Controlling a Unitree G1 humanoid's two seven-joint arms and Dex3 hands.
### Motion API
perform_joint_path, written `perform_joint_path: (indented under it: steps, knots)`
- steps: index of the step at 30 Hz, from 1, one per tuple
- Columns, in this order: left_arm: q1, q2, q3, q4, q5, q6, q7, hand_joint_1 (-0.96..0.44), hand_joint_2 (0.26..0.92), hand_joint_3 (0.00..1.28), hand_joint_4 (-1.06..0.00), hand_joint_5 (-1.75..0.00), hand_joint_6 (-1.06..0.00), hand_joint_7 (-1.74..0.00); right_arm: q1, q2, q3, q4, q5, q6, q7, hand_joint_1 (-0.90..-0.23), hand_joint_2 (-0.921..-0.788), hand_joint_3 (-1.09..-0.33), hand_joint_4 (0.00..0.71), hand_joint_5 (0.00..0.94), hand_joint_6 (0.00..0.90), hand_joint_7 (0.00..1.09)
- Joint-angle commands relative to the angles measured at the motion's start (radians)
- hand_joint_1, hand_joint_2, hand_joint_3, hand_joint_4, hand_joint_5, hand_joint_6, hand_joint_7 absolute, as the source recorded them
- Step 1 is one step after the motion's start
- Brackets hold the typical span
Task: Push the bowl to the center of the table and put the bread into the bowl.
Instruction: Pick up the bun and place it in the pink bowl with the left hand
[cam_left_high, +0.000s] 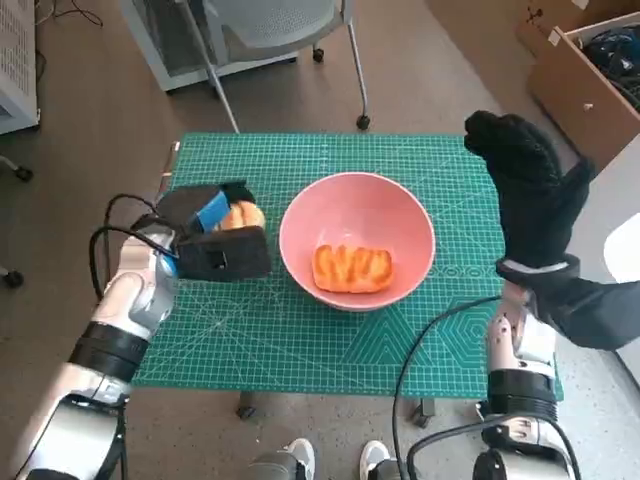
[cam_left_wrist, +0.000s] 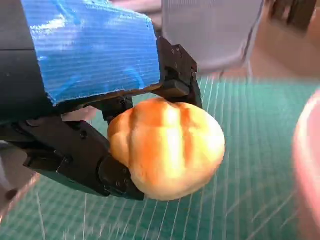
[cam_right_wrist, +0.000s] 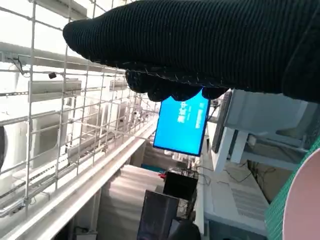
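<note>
Bowl: your pink bowl (cam_left_high: 358, 240) sits on the green mat (cam_left_high: 300, 340) about mid-counter, upright, and its rim also shows at the edge of both wrist views.
Bread in bowl: one glazed loaf (cam_left_high: 352, 268) lies on the bowl's bottom, toward the side nearest you.
Roll: a second bread, a round golden roll (cam_left_wrist: 167, 147), is in your left robot hand, just beside the bowl's left rim and apart from it. Whether it touches the mat under the fingers, you cannot tell.
Left robot hand: the left robot hand (cam_left_high: 212, 240), blue tape across its back, is clamped on the roll; in the left wrist view its black fingers (cam_left_wrist: 75, 160) press the roll from one side and from behind, with most of the crust bare.
Right robot hand: the right robot hand (cam_left_high: 528, 195) is raised above the counter's right edge in its black glove, well apart from the bowl, with nothing in it. In the head view the glove stands tall with the thumb off to one side; how far the fingers part, you cannot tell.
Counter: the mat covers the counter (cam_left_high: 425, 402) almost to its edges.
Around: a chair (cam_left_high: 290, 30) stands beyond the far edge, a cardboard box (cam_left_high: 585, 80) at far right, and a person's feet (cam_left_high: 335, 460) show at the near edge.
</note>
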Motion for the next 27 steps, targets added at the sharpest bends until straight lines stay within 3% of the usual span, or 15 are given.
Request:
perform_joint_path:
  steps: [1,8,17,27]
  knots:
    - [0.049,0.025,0.066,-0.18,-0.031,0.013,-0.024,0.0,0.92,0.07,-0.7,-1.12,-0.61,-1.21,0.024,0.002,-0.004,0.009,0.012,0.012,0.004,-0.506,-0.921,-0.628,0.297,0.0,0.123,0.42]
    - [0.092,0.007,0.119,-0.368,-0.054,0.019,-0.034,0.0,0.917,0.04,-0.75,-1.11,-0.65,-1.14,0.024,0.004,-0.003,0.011,0.018,0.012,0.008,-0.509,-0.921,-0.628,0.302,0.003,0.126,0.42]
    - [0.118,-0.062,0.097,-0.54,-0.017,0.01,-0.012,0.0,0.909,0.03,-0.79,-1.03,-0.66,-1.15,0.027,0.005,0.004,0.009,0.004,0.008,-0.005,-0.512,-0.921,-0.625,0.305,0.004,0.14,0.43]
    - [0.128,-0.148,0.057,-0.492,-0.019,-0.124,0.084,0.0,0.915,0.02,-0.77,-1.03,-0.67,-1.16,0.035,0.002,0.007,0.002,-0.006,0.003,-0.011,-0.51,-0.921,-0.624,0.31,0.005,0.146,0.43]
